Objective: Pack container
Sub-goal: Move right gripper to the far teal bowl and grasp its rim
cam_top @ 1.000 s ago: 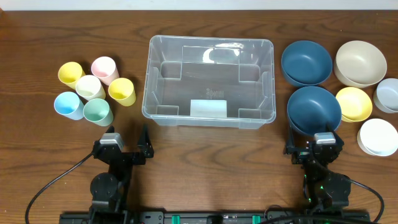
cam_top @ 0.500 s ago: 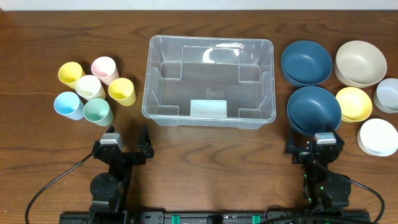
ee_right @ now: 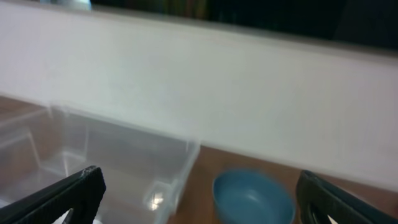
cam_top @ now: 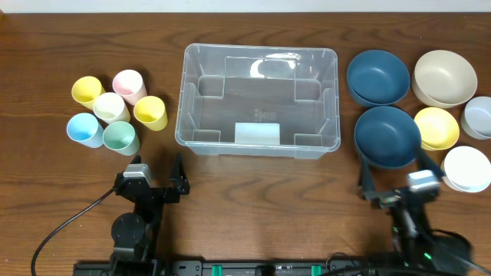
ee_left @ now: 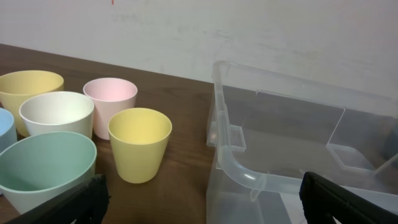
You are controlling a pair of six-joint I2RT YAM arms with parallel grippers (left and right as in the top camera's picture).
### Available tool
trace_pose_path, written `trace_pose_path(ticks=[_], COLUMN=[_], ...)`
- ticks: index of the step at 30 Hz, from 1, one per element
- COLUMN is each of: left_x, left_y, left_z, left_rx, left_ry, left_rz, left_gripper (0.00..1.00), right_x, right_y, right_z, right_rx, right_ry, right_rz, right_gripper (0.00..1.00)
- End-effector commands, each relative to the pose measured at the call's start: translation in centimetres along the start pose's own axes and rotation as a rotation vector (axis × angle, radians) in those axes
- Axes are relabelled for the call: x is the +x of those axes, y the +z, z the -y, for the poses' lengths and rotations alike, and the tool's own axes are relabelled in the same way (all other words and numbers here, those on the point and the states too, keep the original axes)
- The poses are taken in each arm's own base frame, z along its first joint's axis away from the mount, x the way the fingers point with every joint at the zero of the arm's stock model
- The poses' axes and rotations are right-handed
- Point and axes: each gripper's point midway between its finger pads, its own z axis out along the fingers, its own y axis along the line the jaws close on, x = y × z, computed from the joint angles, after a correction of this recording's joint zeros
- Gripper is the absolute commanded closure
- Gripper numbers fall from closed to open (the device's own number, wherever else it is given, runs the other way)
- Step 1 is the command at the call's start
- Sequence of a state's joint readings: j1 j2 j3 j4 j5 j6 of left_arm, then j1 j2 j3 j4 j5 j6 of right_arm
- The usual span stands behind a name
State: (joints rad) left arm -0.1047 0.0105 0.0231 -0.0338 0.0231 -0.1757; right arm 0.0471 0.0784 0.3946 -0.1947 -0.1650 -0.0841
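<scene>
The container (cam_top: 182, 107), a large clear bin with a white label, stands empty at the table's middle. Several pastel cups stand to its left, among them a yellow cup (cam_top: 150, 112) and a green cup (cam_top: 121, 138). Several bowls stand to its right, the nearest a dark blue bowl (cam_top: 387, 136). My left gripper (cam_top: 152, 179) is open and empty in front of the cups; its wrist view shows the yellow cup (ee_left: 140, 143) and the container's corner (ee_left: 233, 158). My right gripper (cam_top: 394, 181) is open and empty just in front of the dark blue bowl (ee_right: 252, 196).
At the right are another dark blue bowl (cam_top: 377, 77), a beige bowl (cam_top: 445, 77), a yellow bowl (cam_top: 436, 127), a grey bowl (cam_top: 479, 116) and a white bowl (cam_top: 466, 169). Pink (cam_top: 129, 84), cream (cam_top: 111, 107) and blue (cam_top: 84, 129) cups stand at the left.
My right arm has shifted to the right and tilted, and its wrist view is blurred by motion. The left arm, the container, the cups and the bowls have not moved.
</scene>
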Motion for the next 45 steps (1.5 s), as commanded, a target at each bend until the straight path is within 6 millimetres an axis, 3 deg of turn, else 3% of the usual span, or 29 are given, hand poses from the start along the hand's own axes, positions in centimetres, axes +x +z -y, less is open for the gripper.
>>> trace_pose_path(ticks=[1,5,11,14,17,21,28,30,37,45], left_x=[1.6,1.6,1.6,1.6,1.6,1.6,1.6,1.6,1.6,1.6], left_y=[0.1,0.1,0.1,0.1,0.1,0.1,0.1,0.1,0.1,0.1], left_z=[-0.8,-0.8,-0.8,-0.8,-0.8,-0.8,-0.8,-0.8,-0.8,-0.8], left_rx=[-0.032,-0.032,-0.033,-0.033,-0.033,-0.033,-0.032,-0.033,-0.032,-0.033], left_ry=[0.019,0.019,0.019,0.019,0.019,0.019,0.018,0.019,0.019,0.019], left_rz=[-0.046,-0.046,-0.046,-0.046,-0.046,-0.046,-0.046,-0.046,-0.046,-0.046], left_gripper=[0.02,0.02,0.02,0.02,0.02,0.02,0.02,0.02,0.02,0.02], right_x=[-4.6,-6.8,-7.7,-7.6,-6.0,-3.7,1.8,3.3,9.4,13.8], right_y=[0.3,3.9,10.9,13.8,15.6,16.7,16.4,16.3,16.0,17.4], right_z=[0.3,0.9,1.4,1.6,1.5,2.5,10.1,11.4,13.3,15.4], right_rx=[-0.012,-0.04,-0.125,-0.146,-0.168,-0.138,0.187,0.212,0.209,0.281], right_ry=[0.001,0.042,0.109,0.157,0.201,0.235,0.544,0.612,0.646,0.673], right_rz=[-0.006,-0.225,-0.609,-0.734,-0.852,-0.933,-1.066,-1.096,-1.259,-1.297], right_gripper=[0.01,0.01,0.01,0.01,0.01,0.01,0.01,0.01,0.01,0.14])
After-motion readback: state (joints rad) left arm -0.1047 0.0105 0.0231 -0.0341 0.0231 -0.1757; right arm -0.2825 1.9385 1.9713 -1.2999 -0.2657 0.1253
